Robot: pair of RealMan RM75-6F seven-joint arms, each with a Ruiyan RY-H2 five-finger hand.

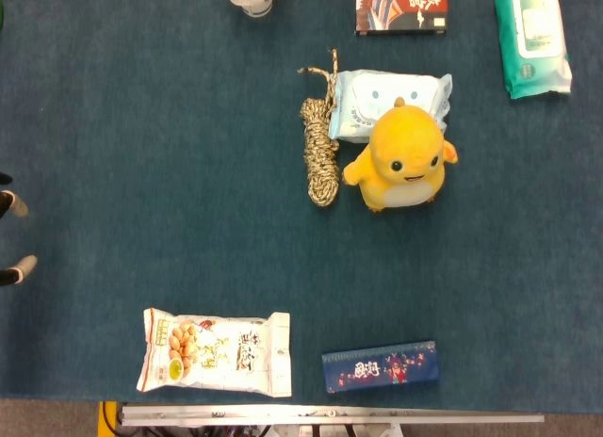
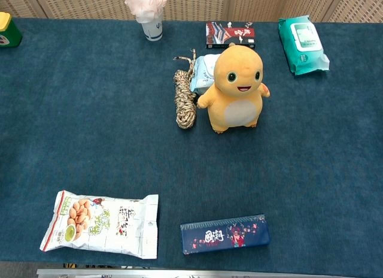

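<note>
Your left hand (image 1: 14,237) shows only as dark fingertips at the left edge of the blue-carpeted table (image 1: 141,154); it is open and empty. Nearest it, the white crinkly snack bag printed with nuts (image 1: 215,352) lies by the near edge, well apart.

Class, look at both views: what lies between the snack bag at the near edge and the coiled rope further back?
Nothing: between the snack bag and the coiled rope only bare blue tablecloth shows, in both views.

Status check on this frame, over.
Left hand at left edge, fingertips apart, holding nothing. Right hand out of view. Snack bag nearest, untouched. Nothing between them.
</note>
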